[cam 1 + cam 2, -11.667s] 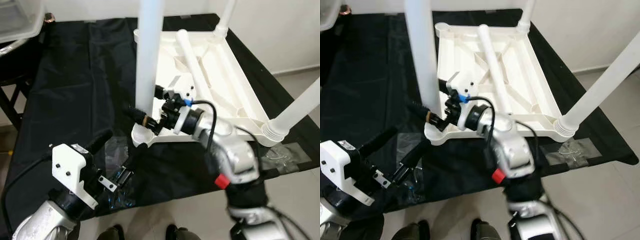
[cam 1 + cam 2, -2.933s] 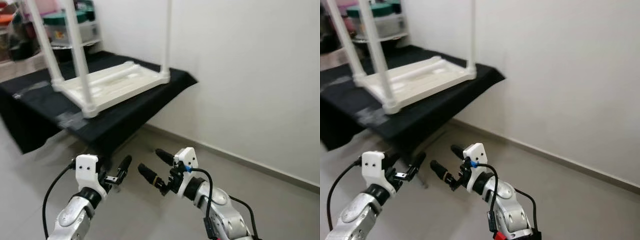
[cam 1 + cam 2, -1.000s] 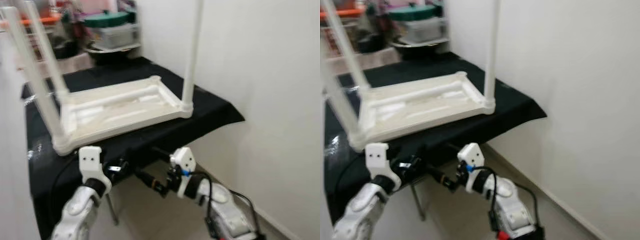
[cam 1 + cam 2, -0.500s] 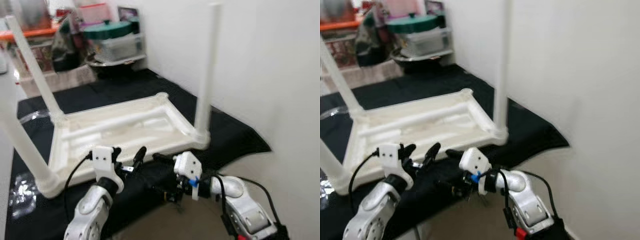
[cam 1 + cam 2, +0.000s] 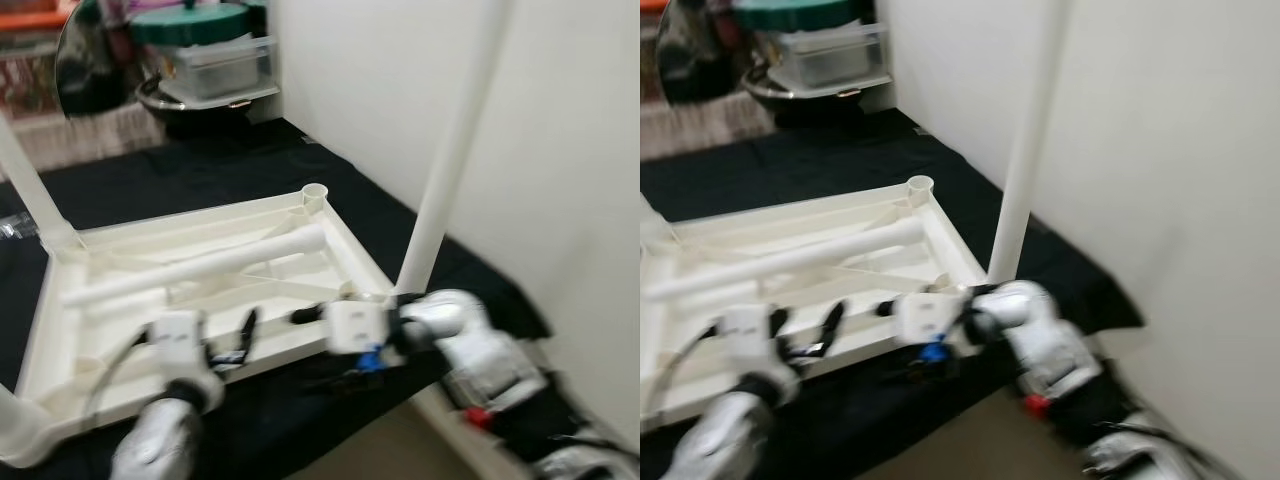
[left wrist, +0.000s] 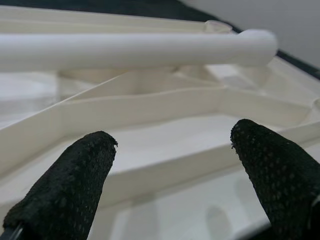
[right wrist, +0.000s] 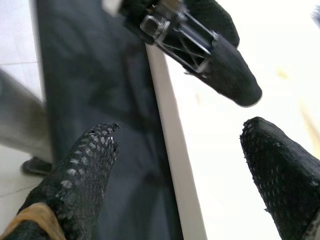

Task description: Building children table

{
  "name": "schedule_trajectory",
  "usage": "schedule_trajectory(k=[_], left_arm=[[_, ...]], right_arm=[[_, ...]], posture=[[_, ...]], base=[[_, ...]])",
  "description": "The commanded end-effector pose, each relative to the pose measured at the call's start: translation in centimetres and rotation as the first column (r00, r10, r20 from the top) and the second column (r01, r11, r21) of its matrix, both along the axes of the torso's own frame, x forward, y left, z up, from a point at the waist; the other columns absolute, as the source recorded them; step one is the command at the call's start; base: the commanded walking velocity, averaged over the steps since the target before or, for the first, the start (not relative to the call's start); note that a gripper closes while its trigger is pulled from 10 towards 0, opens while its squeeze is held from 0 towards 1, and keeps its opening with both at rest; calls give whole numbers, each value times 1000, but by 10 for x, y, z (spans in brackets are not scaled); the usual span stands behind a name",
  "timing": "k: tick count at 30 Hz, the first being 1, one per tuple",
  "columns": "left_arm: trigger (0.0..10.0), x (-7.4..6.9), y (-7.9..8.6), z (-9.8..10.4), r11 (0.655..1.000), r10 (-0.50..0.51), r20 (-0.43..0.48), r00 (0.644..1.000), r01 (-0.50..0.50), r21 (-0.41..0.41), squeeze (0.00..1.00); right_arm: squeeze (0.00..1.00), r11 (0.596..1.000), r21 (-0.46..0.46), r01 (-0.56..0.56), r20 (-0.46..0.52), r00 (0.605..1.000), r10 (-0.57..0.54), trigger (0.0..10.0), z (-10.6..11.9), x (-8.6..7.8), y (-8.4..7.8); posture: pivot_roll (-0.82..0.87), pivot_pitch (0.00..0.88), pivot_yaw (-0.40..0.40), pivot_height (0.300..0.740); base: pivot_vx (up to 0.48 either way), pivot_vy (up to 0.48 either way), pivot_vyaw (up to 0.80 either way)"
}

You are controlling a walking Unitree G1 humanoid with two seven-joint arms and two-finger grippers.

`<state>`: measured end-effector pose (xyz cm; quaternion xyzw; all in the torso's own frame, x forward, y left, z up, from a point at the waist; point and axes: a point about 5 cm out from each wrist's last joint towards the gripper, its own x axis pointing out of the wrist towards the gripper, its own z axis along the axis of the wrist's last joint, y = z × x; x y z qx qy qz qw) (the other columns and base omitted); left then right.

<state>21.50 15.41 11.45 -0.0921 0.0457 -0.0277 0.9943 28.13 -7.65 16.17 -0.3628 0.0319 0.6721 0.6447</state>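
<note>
1. The children table top lies upside down on a black cloth, its near rim just ahead of both our grippers.
2. Our left gripper hovers over that near rim with its fingers spread apart and holding nothing; the ribbed white underside sits just beyond its tips.
3. Our right gripper is beside the left one, pointing toward it, fingers likewise apart and empty; the cloth and the table's white edge lie under it.
4. Just beyond the left gripper, a loose leg lies across the underside.
5. Right of our right gripper, an upright leg stands in its corner socket.
6. At the far corner, an open socket shows.
7. Farthest away, storage bins stand blurred against the wall.
</note>
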Motion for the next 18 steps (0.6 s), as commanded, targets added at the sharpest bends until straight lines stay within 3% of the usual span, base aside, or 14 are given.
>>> schedule_trajectory(k=[1, 7, 9, 13, 16, 18], left_arm=[[10000, 0, -2, 5, 1000, -6, 13, 1000, 6, 9, 0], [10000, -7, -3, 6, 998, 1, -1, 1000, -1, 62, 0], [10000, -11, -4, 9, 997, -9, -7, 1000, 9, 83, 0], [10000, -24, 4, 6, 991, 41, -80, 996, -31, 128, 0], [10000, -24, 4, 6, 991, 41, -80, 996, -31, 128, 0], [10000, -31, 12, 2, 986, 101, -122, 987, -83, 146, 0]], right_arm=[[0, 1000, -30, 6, -8, 1000, -6, 10000, -5, 0, -5], [0, 993, -110, 39, 62, 998, -33, 10000, -3, 18, 5], [0, 982, -130, 134, 92, 988, -123, 10000, -2, 31, 5], [0, 953, -169, 252, 48, 968, -247, 10000, -4, 46, 1], [0, 953, -169, 252, 48, 968, -247, 10000, -4, 46, 1], [0, 943, -239, 233, 20, 972, -235, 10000, -8, 47, -9]], posture=[[71, 35, -26, 740], [84, 48, -34, 740], [94, 58, -30, 740], [104, 62, -28, 740], [104, 62, -28, 740], [115, 65, -28, 740]], base=[[0, 0, 0], [0, 0, 0], [0, 0, 0], [0, 0, 0], [0, 0, 0], [0, 0, 0]])
